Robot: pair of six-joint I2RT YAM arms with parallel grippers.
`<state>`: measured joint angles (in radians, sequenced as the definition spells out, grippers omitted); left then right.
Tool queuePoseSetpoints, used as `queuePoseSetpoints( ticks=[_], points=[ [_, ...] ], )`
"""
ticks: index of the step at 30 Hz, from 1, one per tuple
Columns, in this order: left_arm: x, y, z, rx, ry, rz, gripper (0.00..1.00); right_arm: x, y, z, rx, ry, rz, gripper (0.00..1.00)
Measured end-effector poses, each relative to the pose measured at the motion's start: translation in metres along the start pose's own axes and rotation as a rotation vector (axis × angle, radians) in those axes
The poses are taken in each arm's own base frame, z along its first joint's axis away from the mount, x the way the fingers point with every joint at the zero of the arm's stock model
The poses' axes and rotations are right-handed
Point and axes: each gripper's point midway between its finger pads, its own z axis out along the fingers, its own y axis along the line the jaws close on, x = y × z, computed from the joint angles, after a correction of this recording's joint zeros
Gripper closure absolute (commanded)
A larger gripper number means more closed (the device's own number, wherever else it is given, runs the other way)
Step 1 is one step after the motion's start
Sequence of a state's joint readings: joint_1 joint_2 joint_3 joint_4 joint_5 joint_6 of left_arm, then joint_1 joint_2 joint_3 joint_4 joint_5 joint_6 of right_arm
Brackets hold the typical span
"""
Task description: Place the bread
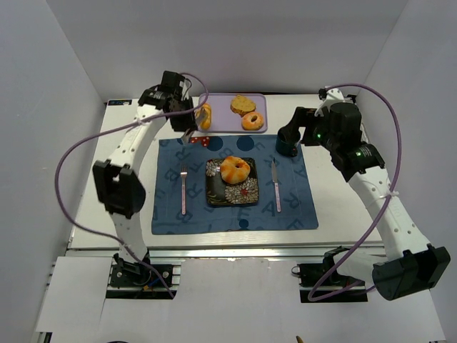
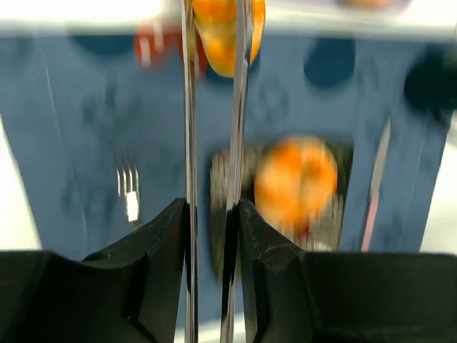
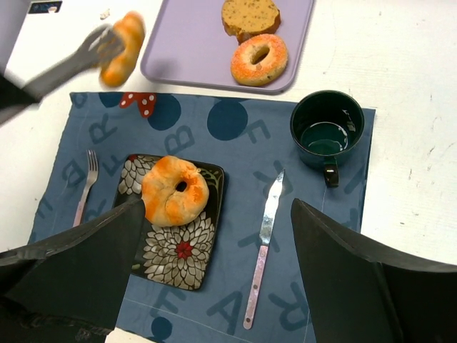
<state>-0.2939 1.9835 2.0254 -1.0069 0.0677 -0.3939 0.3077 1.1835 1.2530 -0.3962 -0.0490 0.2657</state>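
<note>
You had the plate [image 1: 246, 194] at the middle of the placemat [image 1: 171, 207], with a bagel [image 1: 234, 169] on it, the fork [image 1: 183, 189] to its left and the knife [image 1: 275, 186] to its right. The cup [image 1: 287, 141] stood on the placemat's far right corner. Behind the placemat lay the tray [image 1: 223, 114] with two breads [image 1: 243, 105] on it. A third bread [image 1: 204, 116], held in the tongs [image 1: 191, 128], hung just left of the tray.

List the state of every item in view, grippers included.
left gripper: shut on tongs
tongs: clamped on held bread, beside the tray
right gripper: open, empty
plate: one bagel on it
tray: two breads on it
mug: upright
fork, knife: flat on placemat
</note>
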Motion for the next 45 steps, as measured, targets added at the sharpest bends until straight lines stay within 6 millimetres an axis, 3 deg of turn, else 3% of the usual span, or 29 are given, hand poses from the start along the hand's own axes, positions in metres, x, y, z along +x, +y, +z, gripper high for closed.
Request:
queuePoseSetpoints(
  ticks=[3, 8, 10, 13, 18, 26, 28, 29, 32, 34, 36, 42, 45],
  points=[
    [0.047, -0.015, -0.051, 0.017, 0.040, 0.038, 0.76, -0.002, 0.001, -0.005, -0.004, -0.015, -0.002, 0.11],
    [0.130, -0.067, -0.115, 0.146, 0.104, 0.088, 0.75, -0.001, 0.002, -0.010, -0.008, -0.026, -0.003, 0.11],
    [0.154, -0.068, -0.130, 0.169, 0.124, 0.050, 0.75, -0.001, 0.002, -0.011, -0.008, -0.029, -0.003, 0.11],
    [0.170, -0.054, -0.142, 0.161, 0.122, -0.031, 0.75, 0.004, 0.001, -0.012, -0.009, -0.023, -0.002, 0.11],
    [0.189, -0.044, -0.146, 0.136, 0.125, -0.093, 0.74, 0.014, 0.001, -0.011, -0.015, 0.000, 0.007, 0.11],
    [0.224, -0.033, -0.126, 0.076, 0.196, -0.122, 0.71, 0.015, 0.003, -0.013, -0.030, 0.003, 0.013, 0.11],
    [0.231, -0.029, -0.122, 0.060, 0.211, -0.125, 0.64, 0.017, 0.003, -0.014, -0.032, 0.005, 0.014, 0.11],
    [0.233, -0.028, -0.120, 0.054, 0.214, -0.127, 0.54, 0.018, 0.003, -0.014, -0.033, 0.006, 0.014, 0.11],
    [0.232, -0.026, -0.115, 0.040, 0.205, -0.127, 0.44, 0.018, 0.003, -0.014, -0.033, 0.006, 0.014, 0.11],
    [0.231, -0.026, -0.112, 0.035, 0.198, -0.126, 0.31, 0.018, 0.003, -0.014, -0.033, 0.005, 0.014, 0.11],
    [0.229, -0.027, -0.109, 0.030, 0.194, -0.126, 0.27, 0.018, 0.004, -0.015, -0.034, 0.004, 0.014, 0.11],
    [0.221, -0.028, -0.112, 0.014, 0.172, -0.122, 0.30, 0.017, 0.004, -0.016, -0.035, 0.000, 0.013, 0.11],
    [0.207, -0.028, -0.122, -0.007, 0.132, -0.124, 0.36, 0.017, 0.004, -0.016, -0.034, 0.000, 0.013, 0.11]
  ],
)
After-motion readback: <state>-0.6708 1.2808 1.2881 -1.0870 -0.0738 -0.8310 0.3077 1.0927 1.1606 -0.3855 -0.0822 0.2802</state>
